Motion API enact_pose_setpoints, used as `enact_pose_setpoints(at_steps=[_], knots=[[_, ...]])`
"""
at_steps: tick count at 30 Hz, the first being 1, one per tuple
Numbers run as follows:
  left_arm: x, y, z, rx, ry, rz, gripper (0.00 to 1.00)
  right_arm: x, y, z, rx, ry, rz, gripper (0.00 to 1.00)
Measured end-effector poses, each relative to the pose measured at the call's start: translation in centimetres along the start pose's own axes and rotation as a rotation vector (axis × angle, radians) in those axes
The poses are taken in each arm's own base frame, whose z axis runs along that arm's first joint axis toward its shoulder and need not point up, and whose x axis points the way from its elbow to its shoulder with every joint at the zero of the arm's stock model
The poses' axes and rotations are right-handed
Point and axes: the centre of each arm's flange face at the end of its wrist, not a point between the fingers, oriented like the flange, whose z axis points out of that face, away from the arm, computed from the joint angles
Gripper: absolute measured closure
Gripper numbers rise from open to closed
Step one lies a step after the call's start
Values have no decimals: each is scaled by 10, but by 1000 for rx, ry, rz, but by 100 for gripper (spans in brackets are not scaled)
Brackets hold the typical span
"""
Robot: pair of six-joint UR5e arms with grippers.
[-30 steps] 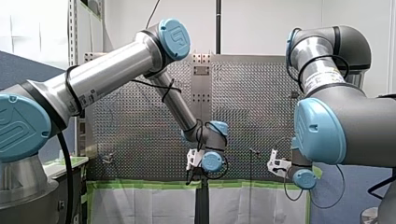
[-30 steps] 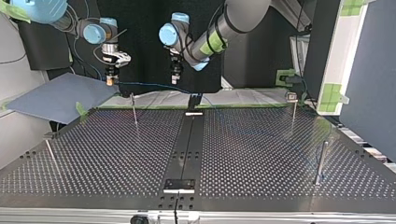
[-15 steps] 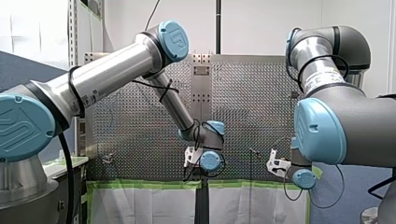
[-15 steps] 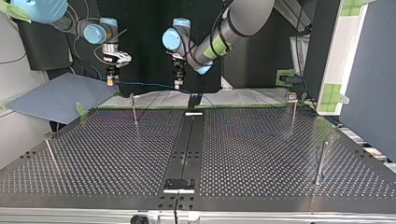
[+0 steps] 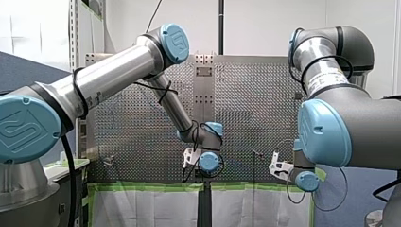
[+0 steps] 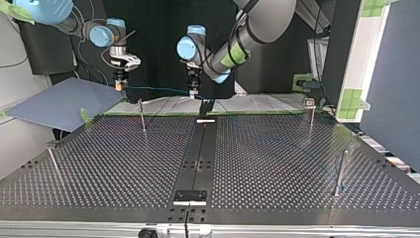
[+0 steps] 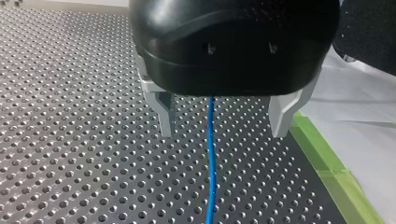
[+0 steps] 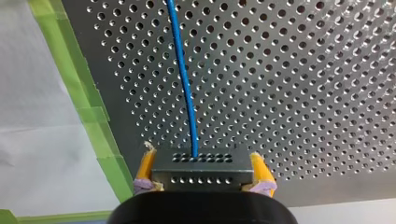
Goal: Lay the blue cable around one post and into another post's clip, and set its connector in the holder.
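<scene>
Robotics lab: perforated table (image 6: 277, 163), green tape (image 8: 88, 116).

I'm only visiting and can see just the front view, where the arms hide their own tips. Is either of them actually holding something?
Observer: Yes. In the right wrist view my right gripper is shut on a dark connector, and the blue cable leads away from it.
Visitor: And the other arm?
Observer: My left gripper is open. The cable runs between its pale fingers and touches neither.
Visitor: Is the cable round a post yet?
Observer: No. The top view shows it strung in the air between the two grippers, higher than the thin post at that view's left.
</scene>
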Motion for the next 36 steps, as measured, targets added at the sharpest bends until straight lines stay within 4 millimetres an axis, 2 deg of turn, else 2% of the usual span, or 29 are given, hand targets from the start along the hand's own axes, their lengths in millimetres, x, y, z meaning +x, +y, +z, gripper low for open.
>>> enact_pose_setpoints(at_steps=[14, 15, 16, 18, 19, 21, 22, 24, 29, 30, 34, 35, 36], knots=[[-3, 0, 5, 17, 4, -15, 0, -1, -1, -1, 1, -5, -7, 100], [-3, 0, 5, 17, 4, -15, 25, -1, -1, -1, 1, -5, -7, 100], [-3, 0, 5, 18, 4, -16, 25, -1, -1, -1, 0, -5, -7, 100], [-3, 0, 5, 23, 4, -21, 41, -1, -1, -1, 0, -5, -7, 100], [-3, -1, 5, 27, 4, -23, 41, -1, -1, -1, 0, -5, -7, 100], [-3, -2, 5, 38, 4, -27, 53, -1, -1, -1, 0, -5, -7, 100], [-3, -2, 5, 43, 4, -29, 53, -1, -1, -1, 0, -5, -7, 100], [-4, -3, 5, 53, 2, -34, 60, -1, -1, -1, 0, -5, -7, 100], [-4, -5, 5, 67, 0, -41, 64, -1, -1, -1, 0, -5, -7, 100], [-4, -5, 5, 68, 0, -41, 70, -1, -1, -1, 0, -5, -8, 100], [-3, -5, 5, 69, 1, -41, 77, -1, -1, -1, 0, -5, -8, 100], [-3, -5, 5, 69, 1, -41, 85, -1, -1, -1, 0, -5, -8, 100], [-3, -5, 5, 69, 2, -41, 89, -1, -1, -1, 0, -5, -8, 100]])
